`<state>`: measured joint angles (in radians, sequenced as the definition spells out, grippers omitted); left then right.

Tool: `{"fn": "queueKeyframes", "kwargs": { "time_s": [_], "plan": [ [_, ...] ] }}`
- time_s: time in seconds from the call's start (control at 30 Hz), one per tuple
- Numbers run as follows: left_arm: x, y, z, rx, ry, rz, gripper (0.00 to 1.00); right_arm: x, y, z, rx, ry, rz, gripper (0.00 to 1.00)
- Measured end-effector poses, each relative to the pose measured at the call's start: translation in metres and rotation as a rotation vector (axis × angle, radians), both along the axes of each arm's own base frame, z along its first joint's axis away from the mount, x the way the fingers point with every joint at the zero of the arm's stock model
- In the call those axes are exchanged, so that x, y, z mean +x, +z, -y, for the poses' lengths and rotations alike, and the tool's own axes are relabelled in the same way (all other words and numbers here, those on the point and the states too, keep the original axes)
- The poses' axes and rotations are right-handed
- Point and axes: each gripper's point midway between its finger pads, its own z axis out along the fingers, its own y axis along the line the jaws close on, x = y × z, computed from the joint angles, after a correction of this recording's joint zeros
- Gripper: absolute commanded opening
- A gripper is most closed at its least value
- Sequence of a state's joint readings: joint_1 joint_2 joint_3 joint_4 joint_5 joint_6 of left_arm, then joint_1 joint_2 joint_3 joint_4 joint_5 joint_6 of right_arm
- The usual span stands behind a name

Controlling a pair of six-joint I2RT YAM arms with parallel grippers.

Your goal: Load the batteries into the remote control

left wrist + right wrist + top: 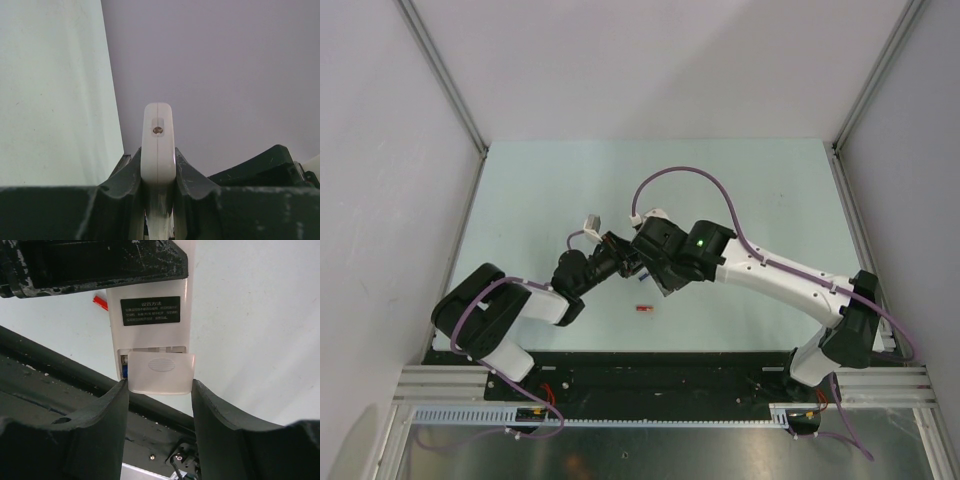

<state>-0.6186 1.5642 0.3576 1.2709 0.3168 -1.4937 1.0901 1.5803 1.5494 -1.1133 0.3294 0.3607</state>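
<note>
Top view: both arms reach in over the pale green worktop [540, 200] and meet near its middle, the left claw [618, 255] and the right claw [646, 268] tip to tip. What they hold is hidden between them here. A red battery [643, 310] lies alone on the worktop just in front of the two claws, touching neither.

Left wrist view: the remote control [158, 145] is seen end-on, a slim white bar standing upright with a small round hole near its top. The left claw's fingers [127, 175] press against both of its flat sides, so the claw is clamped on the remote.

Right wrist view: the plain white back of the remote faces the camera, with a black label [150, 310] of white print on it. The far end is gripped by the left claw. At the near end the battery compartment [121, 365] is mostly covered by a white cover [160, 372], which sits slightly off to one side. A sliver of a blue battery [124, 371] shows in the gap at the cover's edge; what else the compartment holds is hidden. The right claw's fingers [112, 410] touch the cover on both sides, clamped on it. The red battery lies on the worktop beyond the remote.
</note>
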Motion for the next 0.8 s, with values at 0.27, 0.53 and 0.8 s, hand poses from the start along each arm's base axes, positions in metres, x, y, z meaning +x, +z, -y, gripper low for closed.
{"fn": "queueKeyframes", "kwargs": {
  "time_s": [0.27, 0.53, 0.8],
  "plan": [
    [0.0, 0.0, 0.0, 0.0, 0.0, 0.0, 0.0, 0.0016, 0.0008, 0.0018, -0.023, 0.008, 0.005, 0.21],
    [0.0, -0.0013, 0.0003, 0.0, -0.001, -0.005, 0.0, 0.0014, 0.0015, 0.0013, -0.023, 0.013, 0.006, 0.2],
    [0.0004, -0.0015, 0.0003, -0.005, -0.001, -0.01, 0.0, -0.0003, 0.0052, -0.0018, -0.013, 0.021, 0.008, 0.19]
  ]
}}
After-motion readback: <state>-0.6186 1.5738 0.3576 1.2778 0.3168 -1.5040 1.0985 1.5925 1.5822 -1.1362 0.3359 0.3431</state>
